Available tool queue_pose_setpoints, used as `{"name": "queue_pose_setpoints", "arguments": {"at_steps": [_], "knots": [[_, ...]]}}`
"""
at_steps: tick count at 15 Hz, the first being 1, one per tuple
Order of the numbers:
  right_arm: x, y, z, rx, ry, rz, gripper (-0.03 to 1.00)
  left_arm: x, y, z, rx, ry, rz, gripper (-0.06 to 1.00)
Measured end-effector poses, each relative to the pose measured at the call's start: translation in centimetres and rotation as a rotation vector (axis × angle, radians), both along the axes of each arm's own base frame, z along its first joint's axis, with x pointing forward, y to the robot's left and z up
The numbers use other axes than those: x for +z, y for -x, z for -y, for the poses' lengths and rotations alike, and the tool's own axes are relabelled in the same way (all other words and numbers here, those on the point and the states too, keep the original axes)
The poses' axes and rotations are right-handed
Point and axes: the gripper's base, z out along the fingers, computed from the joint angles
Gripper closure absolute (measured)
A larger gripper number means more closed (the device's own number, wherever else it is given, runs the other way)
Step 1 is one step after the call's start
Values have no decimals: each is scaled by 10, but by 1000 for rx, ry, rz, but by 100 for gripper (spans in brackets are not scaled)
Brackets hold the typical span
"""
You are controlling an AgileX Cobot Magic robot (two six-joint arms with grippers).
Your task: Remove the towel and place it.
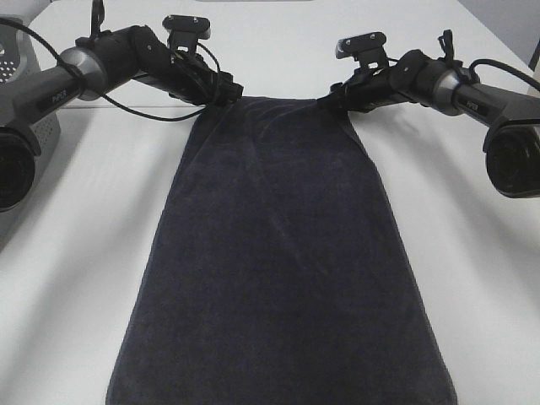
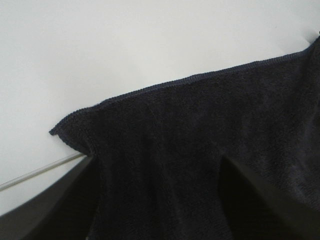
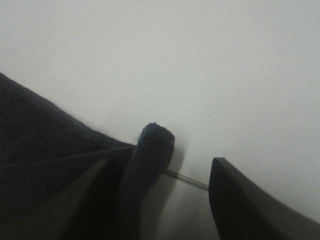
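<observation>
The dark navy towel (image 1: pixel 278 253) lies spread flat on the white table (image 1: pixel 472 278), running from the far middle to the front edge of the high view. My left gripper (image 1: pixel 226 91) sits at its far left corner. In the left wrist view the left gripper (image 2: pixel 157 165) is open, its fingers wide apart over the towel (image 2: pixel 200 125). My right gripper (image 1: pixel 331 94) sits at the far right corner. In the right wrist view the right gripper (image 3: pixel 160 165) is open, and a curled-up towel corner (image 3: pixel 154 140) stands between the fingers, beside one of them.
A grey perforated basket (image 1: pixel 15 63) stands at the far left edge behind the left arm. Both arms reach in from the sides across the far part of the table.
</observation>
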Motion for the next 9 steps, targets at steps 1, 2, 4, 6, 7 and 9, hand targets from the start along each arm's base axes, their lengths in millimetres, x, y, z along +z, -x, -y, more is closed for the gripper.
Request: {"name": "queue_pose_setpoints", "arguments": {"at_steps": [1, 2, 4, 6, 7, 9], "knots": [[-2, 0, 0, 3, 6, 0, 40, 0, 0, 0, 0, 0, 0, 30], [-2, 0, 0, 7, 18, 9, 40, 0, 0, 0, 0, 0, 0, 30], [-2, -1, 4, 2, 20, 9, 40, 0, 0, 0, 0, 0, 0, 30], [-2, -2, 13, -13, 21, 7, 40, 0, 0, 0, 0, 0, -1, 30], [-3, -3, 19, -23, 19, 6, 40, 0, 0, 0, 0, 0, -1, 30], [-3, -4, 32, -45, 19, 5, 40, 0, 0, 0, 0, 0, -1, 30]]}}
